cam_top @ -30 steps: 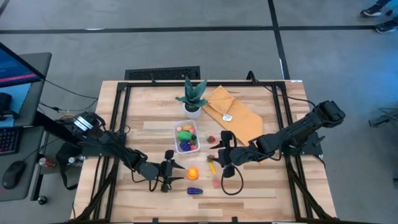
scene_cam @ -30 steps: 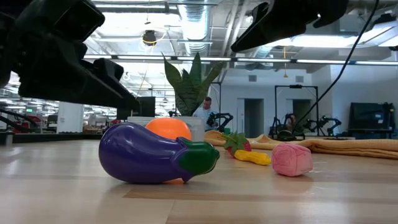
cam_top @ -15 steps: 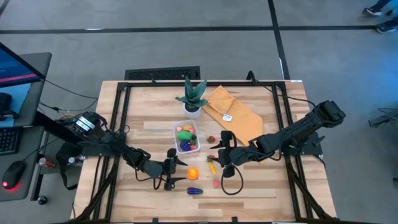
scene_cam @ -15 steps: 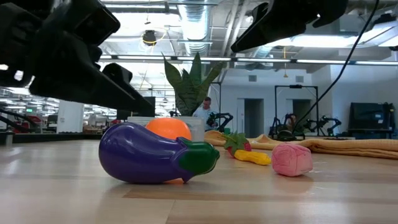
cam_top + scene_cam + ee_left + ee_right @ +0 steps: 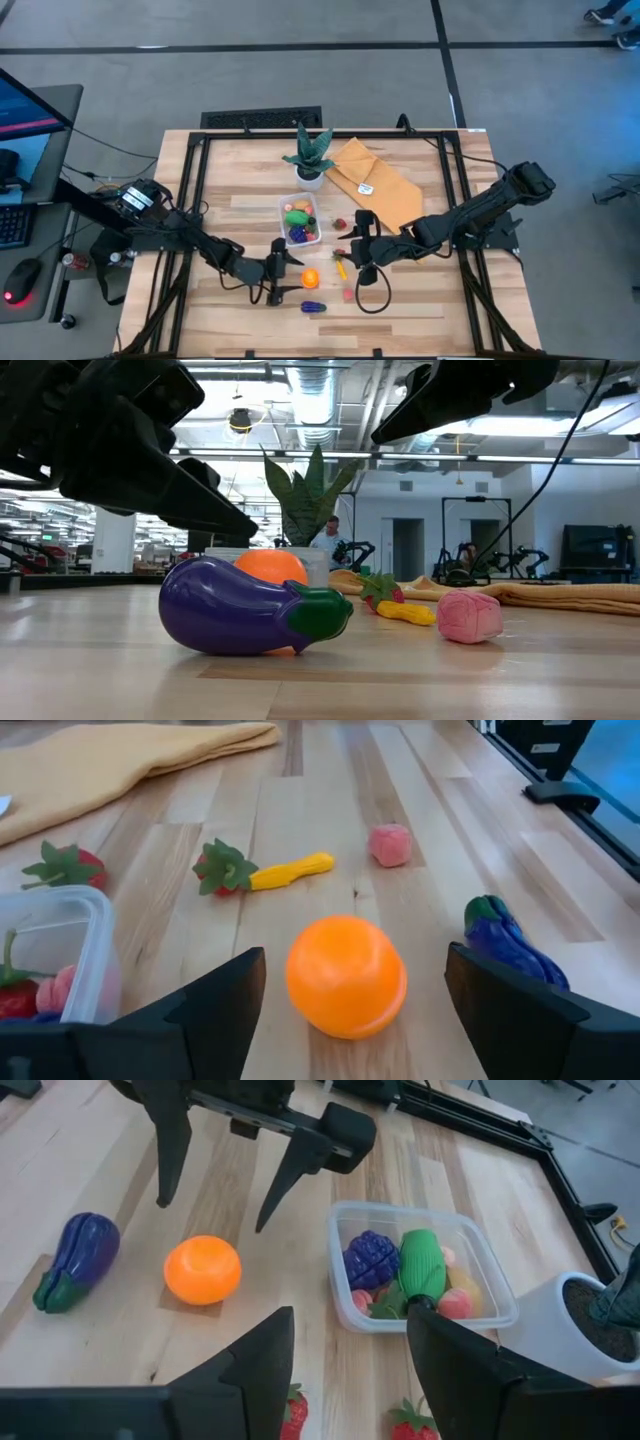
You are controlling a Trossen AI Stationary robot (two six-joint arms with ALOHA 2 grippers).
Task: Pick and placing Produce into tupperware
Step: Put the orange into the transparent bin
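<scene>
An orange toy fruit (image 5: pixel 310 279) lies on the wooden table, near the front. My left gripper (image 5: pixel 279 272) is open and level with it on its left side, the fingertips (image 5: pixel 165 1192) just short of the fruit (image 5: pixel 202 1268) and touching nothing. A purple eggplant (image 5: pixel 312 307) lies nearer the front edge. The clear tupperware (image 5: pixel 282 220) stands behind them and holds several pieces of produce, among them a green one (image 5: pixel 420 1260) and a purple one (image 5: pixel 368 1258). My right gripper (image 5: pixel 352 252) hovers open and empty to the right of the tupperware.
A yellow piece (image 5: pixel 292 870), two strawberries (image 5: pixel 222 868) (image 5: pixel 62 866) and a pink piece (image 5: pixel 390 844) lie loose right of the orange. A potted plant (image 5: pixel 308 155) and a mustard cloth (image 5: pixel 375 185) sit at the back. Black frame rails (image 5: pixel 195 200) run along the table's sides.
My left gripper has slid a little toward the table's right edge, closer to the orange, and its fingers have spread wider apart. The orange and the eggplant have stayed where they were.
</scene>
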